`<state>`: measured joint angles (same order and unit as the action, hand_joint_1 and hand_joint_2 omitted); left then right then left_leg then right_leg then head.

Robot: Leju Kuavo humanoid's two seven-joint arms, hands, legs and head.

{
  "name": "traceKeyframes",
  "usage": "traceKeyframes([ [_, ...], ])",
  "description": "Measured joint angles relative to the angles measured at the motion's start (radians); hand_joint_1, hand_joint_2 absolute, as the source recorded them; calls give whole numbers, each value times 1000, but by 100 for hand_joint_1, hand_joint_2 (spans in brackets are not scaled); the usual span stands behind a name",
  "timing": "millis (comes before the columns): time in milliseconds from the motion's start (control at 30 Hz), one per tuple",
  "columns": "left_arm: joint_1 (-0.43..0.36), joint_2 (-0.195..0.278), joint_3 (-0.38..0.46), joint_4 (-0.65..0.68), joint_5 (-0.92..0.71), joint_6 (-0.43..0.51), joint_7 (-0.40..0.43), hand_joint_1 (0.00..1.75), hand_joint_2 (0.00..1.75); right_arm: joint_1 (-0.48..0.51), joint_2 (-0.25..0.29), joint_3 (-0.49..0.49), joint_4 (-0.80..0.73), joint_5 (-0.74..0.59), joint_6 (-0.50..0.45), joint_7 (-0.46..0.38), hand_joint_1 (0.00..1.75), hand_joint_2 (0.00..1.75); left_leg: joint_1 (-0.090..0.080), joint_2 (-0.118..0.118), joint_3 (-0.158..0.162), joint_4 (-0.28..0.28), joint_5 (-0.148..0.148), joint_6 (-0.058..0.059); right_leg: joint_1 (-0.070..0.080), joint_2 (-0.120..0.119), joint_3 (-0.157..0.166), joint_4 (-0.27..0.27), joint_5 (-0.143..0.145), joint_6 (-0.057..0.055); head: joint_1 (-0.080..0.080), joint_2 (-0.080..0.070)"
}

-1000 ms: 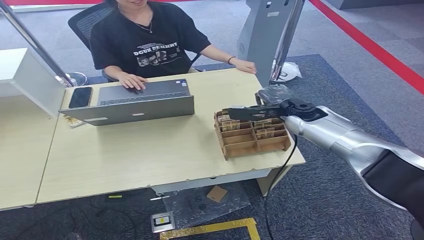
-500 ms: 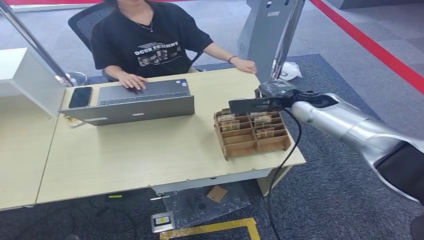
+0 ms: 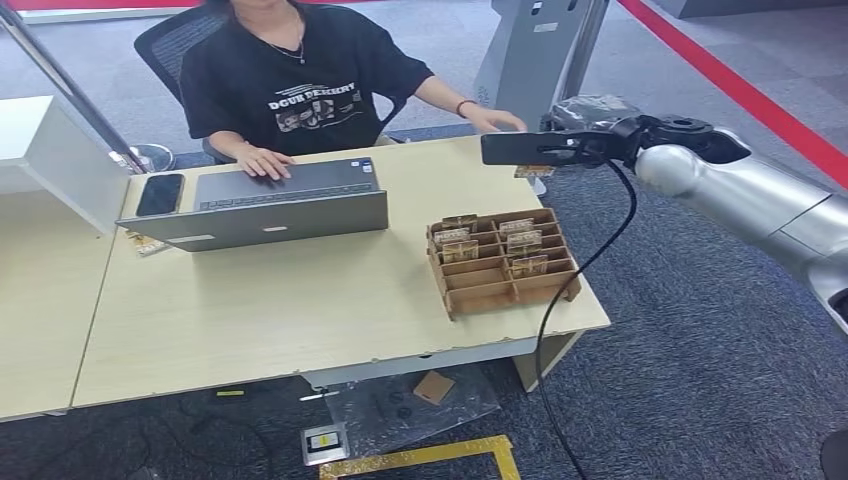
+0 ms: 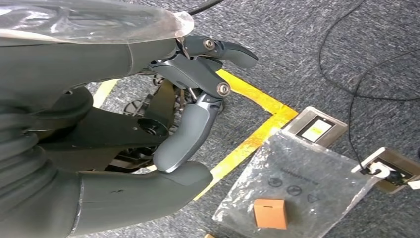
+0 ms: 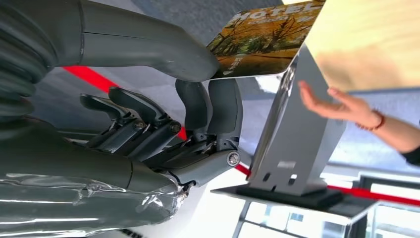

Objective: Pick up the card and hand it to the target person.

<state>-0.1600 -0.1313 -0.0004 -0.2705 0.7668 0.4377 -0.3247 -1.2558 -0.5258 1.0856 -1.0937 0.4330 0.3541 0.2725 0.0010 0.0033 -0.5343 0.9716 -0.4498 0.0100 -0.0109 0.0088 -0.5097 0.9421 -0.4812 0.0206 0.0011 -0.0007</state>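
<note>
The right hand pinches a card printed with autumn trees and the word HOTEL between thumb and fingers. A person's open hand reaches near it, beside a grey stand.

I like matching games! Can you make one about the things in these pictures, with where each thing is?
Things:
1. card
2. phone
3. laptop
4. wooden tray

Places:
A. beside the laptop, on the desk
B. pinched in the right hand
C. under the person's hand
D. near the desk's corner, cards in its slots

Pairs: 1-B, 2-A, 3-C, 4-D
</note>
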Motion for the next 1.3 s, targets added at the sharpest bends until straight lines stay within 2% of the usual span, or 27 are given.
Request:
traceKeyframes([
  [133,0,0,0,0,0,1,3,0,175,-8,-10,-2,-27,44,-107,44,175,175,0,0,0,0,0,0,0,0,0,0,0,0,1,0],
  [300,-4,-3,0,0,-9,4,16,0,175,25,-4,-10,-32,175,-387,108,175,175,0,-1,-1,0,0,0,0,-1,1,0,0,0,1,0],
  [400,-10,-6,0,0,-14,9,23,0,175,56,22,-19,-18,252,-527,131,175,175,0,0,-1,0,0,0,0,-1,1,0,0,0,1,0],
  [533,-21,-11,0,0,-17,18,28,0,175,77,91,-29,51,354,-681,143,175,175,0,-1,-1,-1,0,0,0,-1,1,0,0,0,0,0],
  [667,-23,-14,0,0,-14,27,35,0,175,89,172,-28,149,420,-747,161,175,175,1,-1,-1,-1,0,0,1,-1,1,0,0,0,-1,0],
  [1000,-7,-15,0,0,9,52,41,0,175,113,313,-10,351,484,-797,204,175,175,0,-2,-2,-1,0,0,1,-1,0,0,0,0,1,0],
  [1067,-2,-15,0,0,11,55,41,0,175,117,333,-6,384,488,-787,201,99,175,0,-2,-3,-1,0,0,1,-1,0,0,0,0,1,0],
  [1133,3,-15,0,0,12,56,42,0,175,120,351,-4,414,479,-762,191,11,175,0,-2,-3,-1,0,0,1,-1,0,0,0,0,1,0],
  [1200,5,-15,0,0,12,56,42,0,175,121,365,-3,440,461,-739,176,0,175,0,-2,-2,-1,0,0,1,-1,0,0,0,0,1,0],
  [1300,7,-15,0,0,11,56,42,0,175,121,374,-4,464,440,-722,155,0,175,0,-2,-2,-1,0,0,1,-1,0,0,0,0,1,0],
])
